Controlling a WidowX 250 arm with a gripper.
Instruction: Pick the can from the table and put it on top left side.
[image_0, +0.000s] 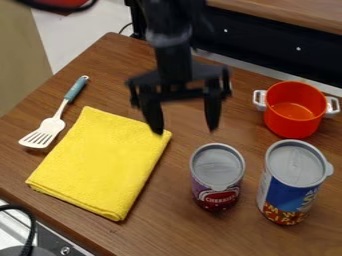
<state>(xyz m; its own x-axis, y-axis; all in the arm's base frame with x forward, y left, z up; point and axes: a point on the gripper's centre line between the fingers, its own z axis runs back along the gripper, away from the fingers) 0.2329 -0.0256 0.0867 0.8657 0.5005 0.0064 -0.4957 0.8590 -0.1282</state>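
The black gripper (185, 125) hangs over the upper middle of the table, its two fingers spread wide with nothing between them. Its left finger overlaps the upper right corner of the yellow cloth in the view. Below and slightly right of the gripper, a cherry can (217, 176) with a grey lid stands upright on the wooden table (174, 220). Just to its right is a taller blue can (292, 182), also upright with a grey lid. The gripper touches neither can.
A folded yellow cloth (103, 162) lies left of centre. Left of it rests a spatula (53, 122) with a teal handle. An orange pot (294, 111) with white handles stands at the upper right, behind the blue can.
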